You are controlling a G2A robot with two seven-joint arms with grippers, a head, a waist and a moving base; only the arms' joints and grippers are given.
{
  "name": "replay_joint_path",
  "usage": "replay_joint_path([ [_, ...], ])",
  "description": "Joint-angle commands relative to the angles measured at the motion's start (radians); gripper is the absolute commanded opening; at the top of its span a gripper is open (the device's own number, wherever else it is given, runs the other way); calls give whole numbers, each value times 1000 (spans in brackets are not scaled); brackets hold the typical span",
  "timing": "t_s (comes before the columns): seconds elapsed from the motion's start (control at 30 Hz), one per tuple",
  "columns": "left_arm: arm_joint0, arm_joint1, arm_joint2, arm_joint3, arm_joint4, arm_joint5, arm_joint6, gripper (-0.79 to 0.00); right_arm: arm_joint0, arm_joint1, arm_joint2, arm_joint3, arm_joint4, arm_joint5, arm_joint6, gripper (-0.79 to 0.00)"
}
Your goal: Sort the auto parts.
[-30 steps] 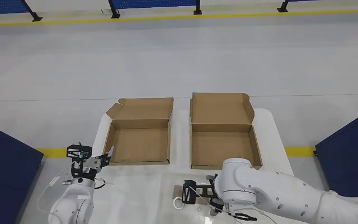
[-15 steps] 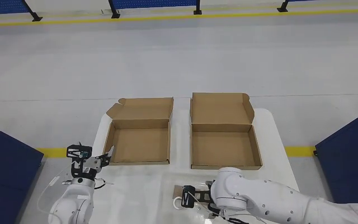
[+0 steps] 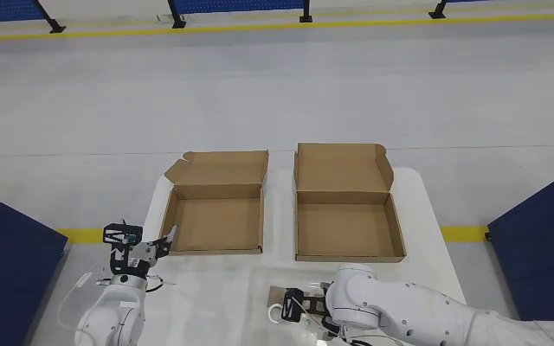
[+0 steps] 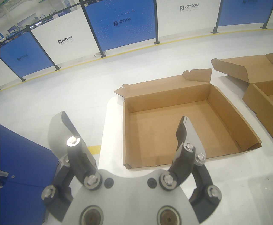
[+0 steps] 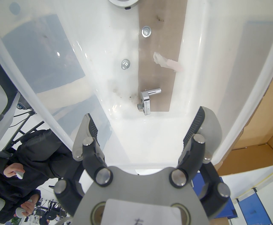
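Observation:
My right gripper [image 5: 145, 116] hangs open over a clear plastic bin [image 5: 224, 85] near the table's front edge. In the bin lie an L-shaped metal bracket [image 5: 147, 101], a small bolt [image 5: 125, 64], a round metal cap [image 5: 146, 31] and a pale pink plastic piece [image 5: 167, 62], partly on a brown cardboard strip [image 5: 162, 12]. The bracket sits just beyond the fingertips, untouched. My left gripper [image 4: 122, 117] stands open and holds nothing, in front of the left cardboard box [image 4: 187, 119]. From above, the left gripper [image 3: 163, 244] is at the table's left edge and the right gripper [image 3: 290, 307] at the front centre.
Two open cardboard boxes stand side by side with nothing in them, the left box [image 3: 216, 225] and the right box [image 3: 346, 229], lids folded back. Blue panels flank the table at left [image 3: 22, 259] and right [image 3: 524, 242].
My right arm has shifted slightly toward the table's front edge, its gripper lower over the bin. The left arm has not moved.

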Motion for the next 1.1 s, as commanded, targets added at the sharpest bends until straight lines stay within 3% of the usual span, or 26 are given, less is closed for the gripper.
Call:
replay_joint_path([
  [0.0, 0, 0, 0, 0, 0, 0, 0, 0, 0, 0, 0, 0, 0, 0, 0, 0],
  [1.07, 0, 0, 0, 0, 0, 0, 0, 0, -79, -22, 5, 107, -66, -24, -65, 0],
])
